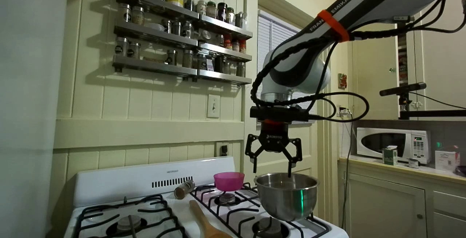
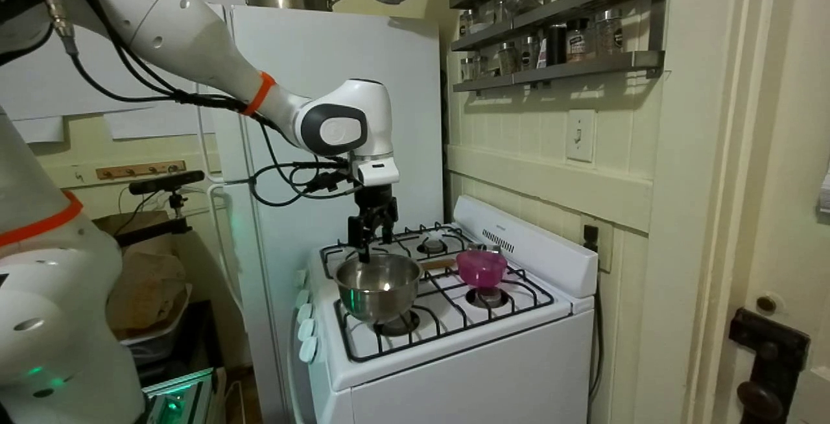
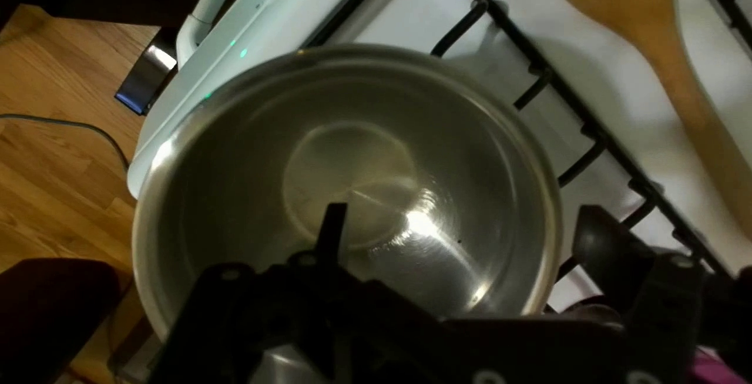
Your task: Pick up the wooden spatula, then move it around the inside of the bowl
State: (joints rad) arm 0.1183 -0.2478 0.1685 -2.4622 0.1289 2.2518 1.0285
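Wrist view: end effector [image 3: 465, 215] spread wide and empty, partly over the bowl [image 3: 352, 158].

In an exterior view the bowl [image 2: 379, 299] hides part of the wooden spatula [image 2: 439, 264], which the wrist view's top and right edges crop; the gripper [image 3: 463, 214] covers part of the bowl's rim there; many spice jars [image 1: 133, 50] are too small to identify.

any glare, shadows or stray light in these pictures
Wrist view: glare inside the round silver-grey metal bowl, with the black two-fingered gripper almost a silhouette; both exterior views: a green streak of light on the bowl's side; an exterior view: shadows from silver metal shelves on the cream panelled wall.
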